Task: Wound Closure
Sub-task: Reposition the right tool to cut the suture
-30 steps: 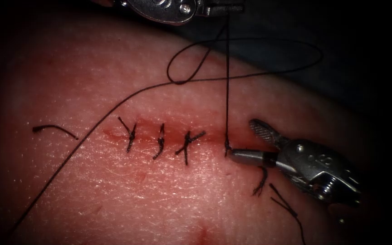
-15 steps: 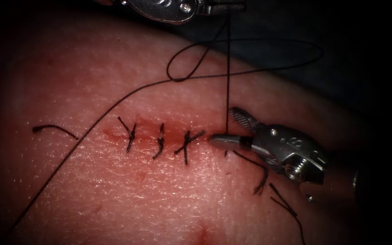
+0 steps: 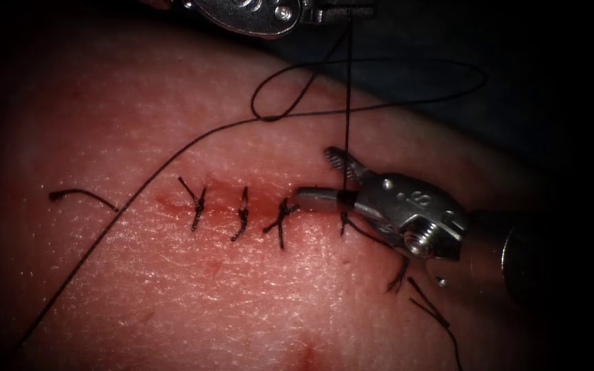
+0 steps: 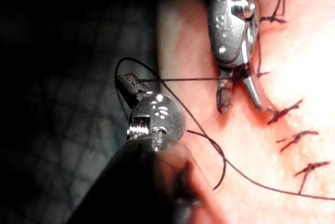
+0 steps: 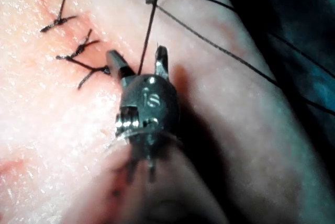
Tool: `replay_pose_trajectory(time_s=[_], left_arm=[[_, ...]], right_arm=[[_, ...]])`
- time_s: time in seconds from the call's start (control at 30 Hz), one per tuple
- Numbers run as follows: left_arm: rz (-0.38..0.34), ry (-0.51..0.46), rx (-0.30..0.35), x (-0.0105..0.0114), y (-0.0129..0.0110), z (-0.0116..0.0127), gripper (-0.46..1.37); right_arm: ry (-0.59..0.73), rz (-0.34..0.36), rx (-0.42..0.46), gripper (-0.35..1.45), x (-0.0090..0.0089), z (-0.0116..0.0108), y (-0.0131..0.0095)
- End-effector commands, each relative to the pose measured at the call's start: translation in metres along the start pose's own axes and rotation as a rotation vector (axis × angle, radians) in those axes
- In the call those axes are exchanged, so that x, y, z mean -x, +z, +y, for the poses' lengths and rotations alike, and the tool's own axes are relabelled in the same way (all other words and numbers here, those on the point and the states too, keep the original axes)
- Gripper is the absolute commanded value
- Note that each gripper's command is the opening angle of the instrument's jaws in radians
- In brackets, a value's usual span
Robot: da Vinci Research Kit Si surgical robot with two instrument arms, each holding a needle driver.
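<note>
The cut [image 3: 262, 203] in the tissue [image 3: 139, 288] carries three knotted stitches [image 3: 242, 214]. From a fourth stitch [image 3: 344, 221] at the cut's right end, the thread [image 3: 346, 103] rises straight and taut to my left tool [image 3: 342, 11], whose jaws are shut on it. The left wrist view has those jaws [image 4: 127, 82] clamped on the thread [image 4: 183, 80]. My right tool [image 3: 317, 176] lies over the cut with its jaws open, one on each side of the taut thread, just above the stitch. The right wrist view has the thread [image 5: 149, 30] passing between the open jaws [image 5: 137, 55].
A long slack strand [image 3: 173, 154] loops near the tissue's far edge and trails off to the lower left. Cut ends of thread lie on the left [image 3: 80, 196] and lower right [image 3: 397, 275], [image 3: 434, 312]. Red fluid [image 3: 307, 354] marks the near tissue.
My right tool has moved left and slightly up along the cut, from beside the fourth stitch until its open jaws straddle the taut thread. The left tool has held still.
</note>
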Motion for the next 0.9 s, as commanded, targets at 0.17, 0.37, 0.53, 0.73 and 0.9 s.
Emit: replay_pose_trajectory(time_s=[0.17, 0.37, 0.53, 0.73, 0.9], left_arm=[[0.003, -0.001, 0.002, -0.0001, 0.0, 0.0, -0.35], [0.004, -0.001, 0.003, -0.0005, 0.0001, 0.0001, -0.35], [0.009, -0.004, -0.001, -0.0008, 0.0, 0.0, -0.35], [0.009, -0.004, 0.0, -0.0009, -0.0001, 0.0, -0.35], [0.013, -0.004, -0.001, -0.001, -0.0001, 0.0, -0.35]], right_arm=[[0.0, 0.001, -0.002, 0.81, 0.0001, -0.0002, 0.0003], [-0.001, 0.003, -0.001, 0.8, 0.0002, -0.0005, 0.0008], [-0.003, 0.006, -0.005, 0.79, 0.0004, -0.0008, 0.0014], [-0.002, 0.008, -0.003, 0.58, 0.0004, -0.0009, 0.0019], [-0.002, 0.008, -0.005, -0.35, 0.0003, -0.0009, 0.0021]])
